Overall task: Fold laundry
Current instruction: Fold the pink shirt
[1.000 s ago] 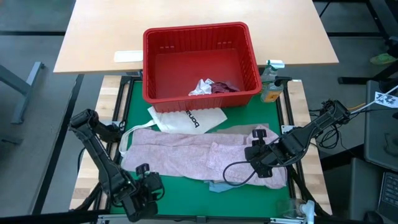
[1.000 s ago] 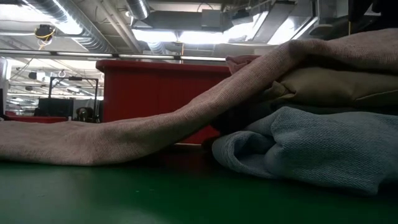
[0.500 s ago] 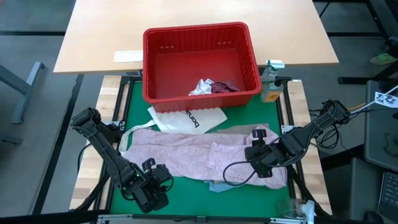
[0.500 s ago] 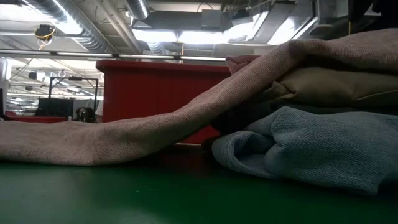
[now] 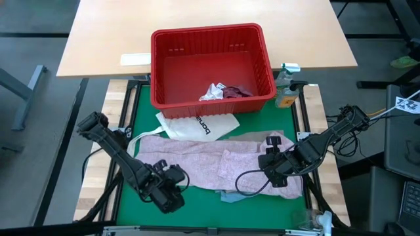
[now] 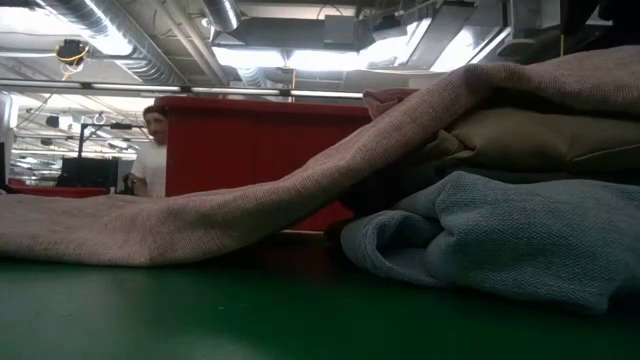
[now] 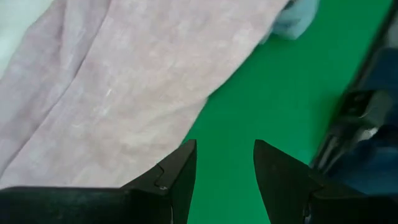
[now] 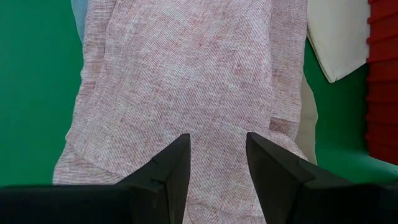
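Pink garment (image 5: 203, 164) spread across green table (image 5: 197, 210), over beige/blue pieces. Left end effector (image 5: 172, 190) at near hem, fingers apart, empty. Right end effector (image 5: 270, 165) over cloth, apart, empty. Recommend: pinch hem edge only, single layer, lift evenly.

pink garment (image 5: 197, 164), red basket (image 5: 211, 65), green mat (image 5: 197, 210)
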`<state>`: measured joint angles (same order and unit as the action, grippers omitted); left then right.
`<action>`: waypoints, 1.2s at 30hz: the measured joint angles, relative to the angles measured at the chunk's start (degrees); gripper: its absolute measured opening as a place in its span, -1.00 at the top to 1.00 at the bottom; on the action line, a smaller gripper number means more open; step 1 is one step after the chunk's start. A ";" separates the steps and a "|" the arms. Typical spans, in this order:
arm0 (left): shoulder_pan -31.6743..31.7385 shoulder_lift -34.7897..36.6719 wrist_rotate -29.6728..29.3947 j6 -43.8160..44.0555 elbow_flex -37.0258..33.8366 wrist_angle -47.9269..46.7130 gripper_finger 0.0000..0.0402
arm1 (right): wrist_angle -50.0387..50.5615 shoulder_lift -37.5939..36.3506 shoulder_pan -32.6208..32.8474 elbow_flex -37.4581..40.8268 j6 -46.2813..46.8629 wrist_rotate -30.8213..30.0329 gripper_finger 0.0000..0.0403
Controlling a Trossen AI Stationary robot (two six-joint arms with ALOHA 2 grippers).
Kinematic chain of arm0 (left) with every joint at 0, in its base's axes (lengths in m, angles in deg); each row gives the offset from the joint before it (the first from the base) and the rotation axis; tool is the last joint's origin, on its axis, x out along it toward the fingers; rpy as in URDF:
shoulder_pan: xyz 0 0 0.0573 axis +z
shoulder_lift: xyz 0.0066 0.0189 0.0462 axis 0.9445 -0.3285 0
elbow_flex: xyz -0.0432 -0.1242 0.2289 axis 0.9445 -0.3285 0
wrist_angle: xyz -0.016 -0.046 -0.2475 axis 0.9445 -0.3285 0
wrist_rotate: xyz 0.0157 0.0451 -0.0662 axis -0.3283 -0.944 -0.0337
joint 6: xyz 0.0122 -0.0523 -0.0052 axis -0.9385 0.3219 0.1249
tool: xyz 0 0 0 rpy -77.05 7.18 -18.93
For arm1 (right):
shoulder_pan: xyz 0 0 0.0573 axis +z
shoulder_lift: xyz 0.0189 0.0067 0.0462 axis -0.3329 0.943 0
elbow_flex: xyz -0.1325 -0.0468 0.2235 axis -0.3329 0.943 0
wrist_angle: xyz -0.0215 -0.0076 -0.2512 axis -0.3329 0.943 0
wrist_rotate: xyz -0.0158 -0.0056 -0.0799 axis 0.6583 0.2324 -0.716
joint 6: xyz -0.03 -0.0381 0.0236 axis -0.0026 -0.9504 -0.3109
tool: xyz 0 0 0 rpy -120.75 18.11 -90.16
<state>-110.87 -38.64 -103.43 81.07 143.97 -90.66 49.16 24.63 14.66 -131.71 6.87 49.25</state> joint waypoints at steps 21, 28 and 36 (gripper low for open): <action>-2.27 -0.07 18.61 -0.13 -18.57 -7.09 0.24 | 0.00 0.00 0.01 0.01 0.17 0.00 0.22; -3.02 -0.07 18.63 -0.13 -25.23 -7.00 0.24 | -0.01 0.00 -0.01 0.01 0.18 0.00 0.22; -4.53 -0.07 18.70 -0.15 -27.71 -4.15 0.24 | 0.00 0.00 0.01 0.01 0.19 0.00 0.22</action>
<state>-115.40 -38.71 -84.73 80.91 116.27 -94.80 49.16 24.63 14.66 -131.70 7.05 49.25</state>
